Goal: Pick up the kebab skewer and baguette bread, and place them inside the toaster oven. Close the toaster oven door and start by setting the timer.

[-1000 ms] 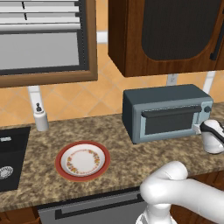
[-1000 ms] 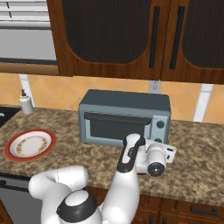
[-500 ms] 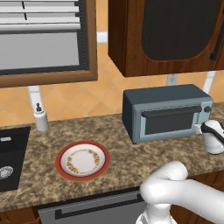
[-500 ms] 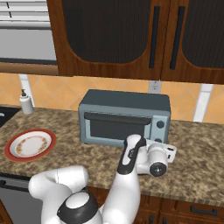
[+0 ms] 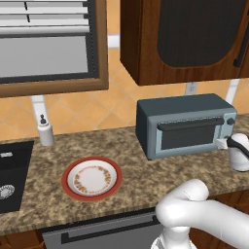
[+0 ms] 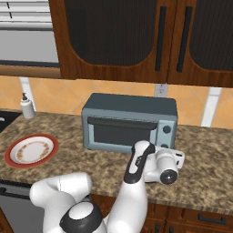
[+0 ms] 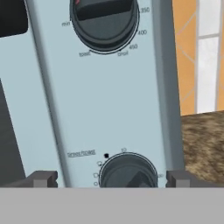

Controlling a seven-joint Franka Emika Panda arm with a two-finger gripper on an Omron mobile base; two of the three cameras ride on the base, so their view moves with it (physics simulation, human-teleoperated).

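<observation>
Blue-grey toaster oven (image 6: 129, 125): toaster oven door (image 5: 188, 134) closed. Tool (image 7: 111, 179) spread, straddling the lower knob (image 7: 127, 170). Timer step; next, close on the knob and rotate.

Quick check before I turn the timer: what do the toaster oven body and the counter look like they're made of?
Toaster oven: likely painted metal, going by its flat, matte blue-grey panels; its knobs look like dark plastic. Counter: probably polished granite, from the speckled brown pattern. All rendered, so only a guess.

Both base views face the toaster oven (image 5: 185, 124) from slightly different angles; hand view hugs its knobs (image 7: 127, 171).
</observation>
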